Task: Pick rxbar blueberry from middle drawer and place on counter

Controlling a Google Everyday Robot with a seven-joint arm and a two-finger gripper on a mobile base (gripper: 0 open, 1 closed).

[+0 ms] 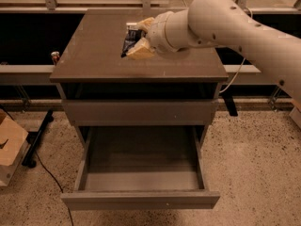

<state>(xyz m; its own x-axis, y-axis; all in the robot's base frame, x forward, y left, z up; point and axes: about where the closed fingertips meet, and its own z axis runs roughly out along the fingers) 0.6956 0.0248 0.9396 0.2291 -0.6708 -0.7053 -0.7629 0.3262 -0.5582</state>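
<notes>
My gripper (135,40) is over the middle of the counter (94,55), opening around the rxbar blueberry (130,40). The bar is a dark navy wrapper with pale print, upright between the tan fingers (139,51), well above the counter's surface. The middle drawer (141,199) stands pulled wide open below, and its grey-brown inside shows nothing in it. My arm hides the back right part of the counter.
A shut plain drawer front (141,111) sits above the open drawer. A cardboard box (9,145) and a black cable (44,164) lie on the speckled floor at the left. A small can (55,57) stands on the ledge left of the cabinet.
</notes>
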